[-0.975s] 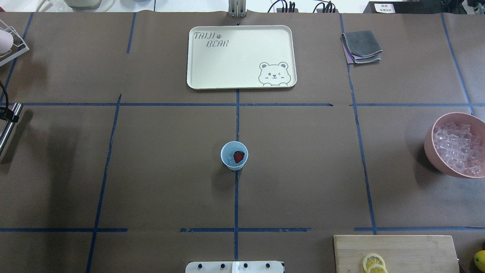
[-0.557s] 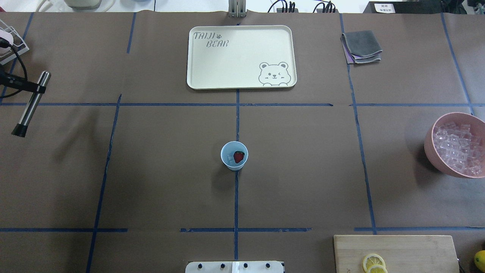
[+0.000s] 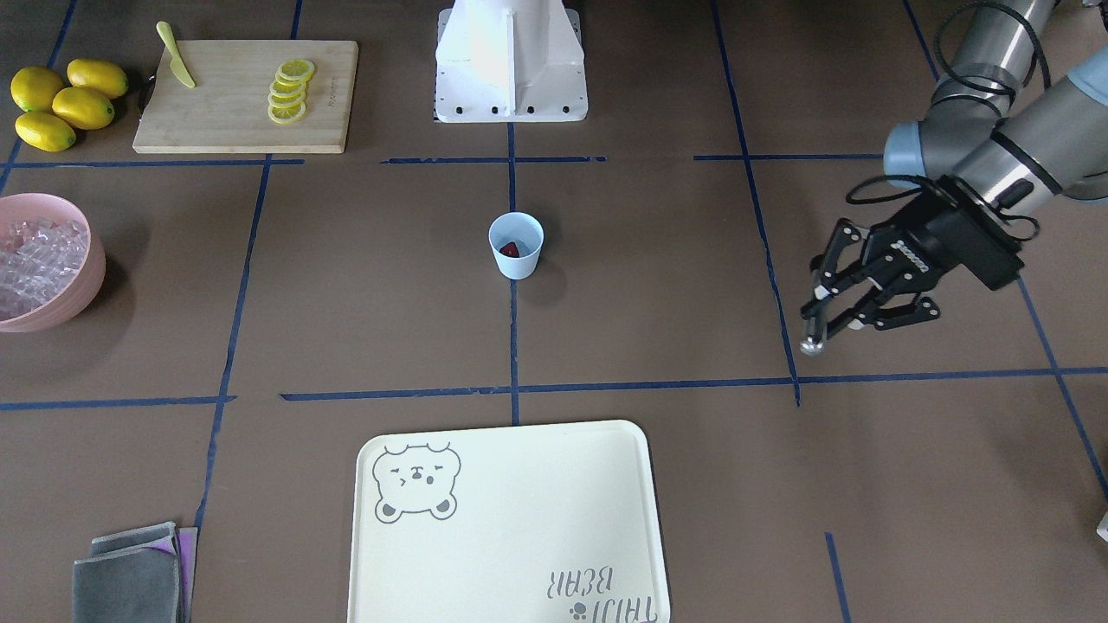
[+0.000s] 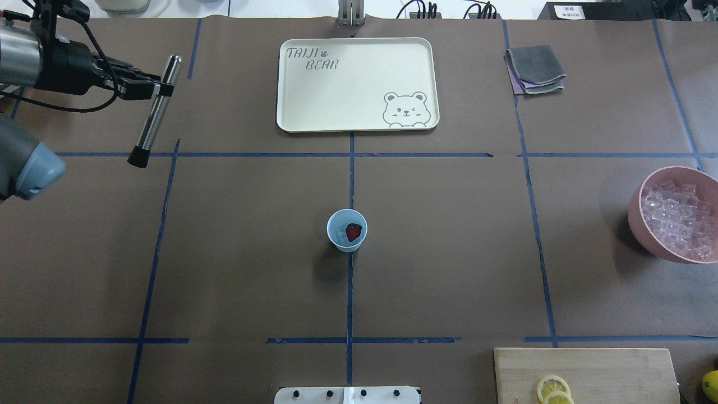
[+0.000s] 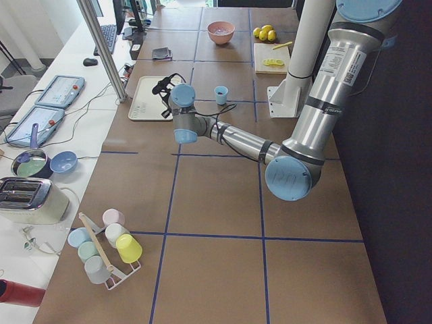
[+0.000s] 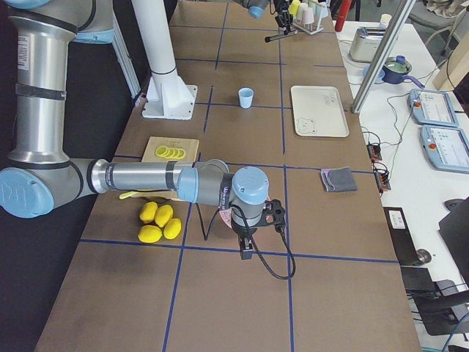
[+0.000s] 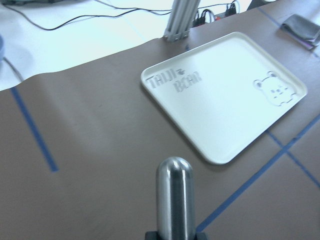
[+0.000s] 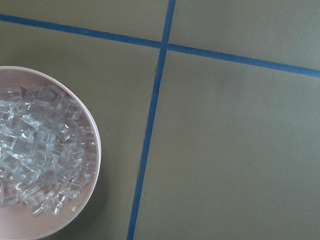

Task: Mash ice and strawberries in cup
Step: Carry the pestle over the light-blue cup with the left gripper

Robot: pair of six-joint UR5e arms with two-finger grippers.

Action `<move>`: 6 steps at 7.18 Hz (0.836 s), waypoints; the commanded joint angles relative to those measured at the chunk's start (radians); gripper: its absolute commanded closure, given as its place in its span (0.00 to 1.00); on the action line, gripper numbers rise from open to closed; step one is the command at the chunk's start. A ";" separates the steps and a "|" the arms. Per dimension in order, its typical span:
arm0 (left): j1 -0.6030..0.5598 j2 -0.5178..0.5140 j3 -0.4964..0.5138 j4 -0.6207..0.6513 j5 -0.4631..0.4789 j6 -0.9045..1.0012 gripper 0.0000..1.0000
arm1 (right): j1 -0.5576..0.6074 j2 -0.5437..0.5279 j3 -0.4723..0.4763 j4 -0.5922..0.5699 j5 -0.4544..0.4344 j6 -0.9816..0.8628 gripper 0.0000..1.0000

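Note:
The pale blue cup (image 4: 347, 230) stands upright at the table's middle, with a red strawberry (image 4: 353, 232) and clear ice (image 4: 340, 233) inside. In the front-facing view the cup (image 3: 516, 246) shows the strawberry (image 3: 511, 250) inside. My left gripper (image 4: 161, 88) hovers at the far left, well away from the cup, shut on a steel muddler (image 4: 152, 118) whose black tip slants toward the near side. The left wrist view shows the muddler's rounded end (image 7: 175, 195). My right gripper (image 6: 250, 248) shows only in the right side view, off the table's right end; it is open.
A cream bear tray (image 4: 297, 101) lies beyond the cup. A pink bowl (image 4: 636, 216) of ice cubes sits at the right edge, with a folded grey cloth (image 4: 534, 68) far right. A cutting board (image 4: 589, 370) with lemon slices lies near right. A cup rack (image 5: 104, 250) stands at the left end.
My left arm has swung in from the left edge, carrying the muddler farther away and to the right. The cup and its contents have not moved.

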 commanded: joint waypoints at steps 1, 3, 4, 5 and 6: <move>0.126 -0.091 -0.008 -0.182 0.097 -0.015 1.00 | 0.003 0.001 -0.001 0.000 -0.001 0.001 0.00; 0.386 -0.107 -0.005 -0.389 0.464 0.229 1.00 | 0.003 0.003 -0.001 0.000 -0.001 -0.001 0.00; 0.456 -0.159 -0.004 -0.416 0.564 0.317 1.00 | 0.003 0.003 -0.001 0.000 -0.001 -0.001 0.00; 0.466 -0.190 -0.004 -0.439 0.585 0.341 1.00 | 0.003 0.003 -0.001 0.000 -0.001 0.001 0.00; 0.484 -0.211 0.007 -0.471 0.593 0.342 1.00 | 0.003 0.003 -0.001 0.000 0.000 0.001 0.00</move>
